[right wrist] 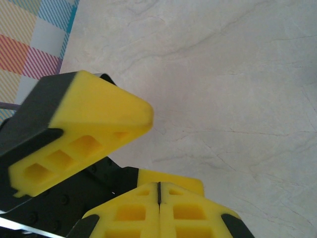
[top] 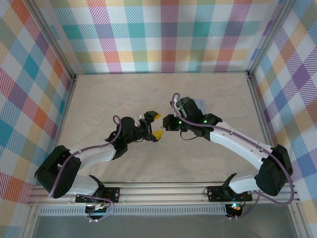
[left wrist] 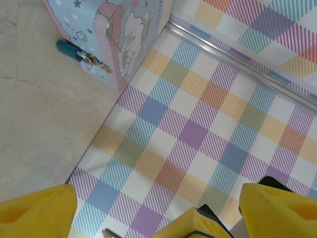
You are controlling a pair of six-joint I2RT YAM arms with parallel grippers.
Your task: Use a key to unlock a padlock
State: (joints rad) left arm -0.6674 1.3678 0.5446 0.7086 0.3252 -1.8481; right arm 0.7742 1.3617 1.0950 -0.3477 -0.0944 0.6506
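While my two arms meet in the middle of the table (top: 99, 99), I want to go slowly. My left gripper (top: 154, 124) has its yellow jaws wide open, and they are not squeezing anything.

Just at its 3 o'clock is my right gripper (right wrist: 158, 196). Its tip pokes in between the open left jaws. The right jaws are pressed tight together. I cannot tell if the key is pinched there, because it is too small to see.

In the left wrist view the padlock (left wrist: 67, 48) is up at 11 o'clock. It hangs by its thin loop on the clasp of the tin (left wrist: 131, 29), well apart from both grippers.

I think the step now is to pass the key from right to left. To do it well, I should close the left jaws gently and straight. I should let go with the right only when the left grip feels firm. A tiny sliver like that could slip and drop.
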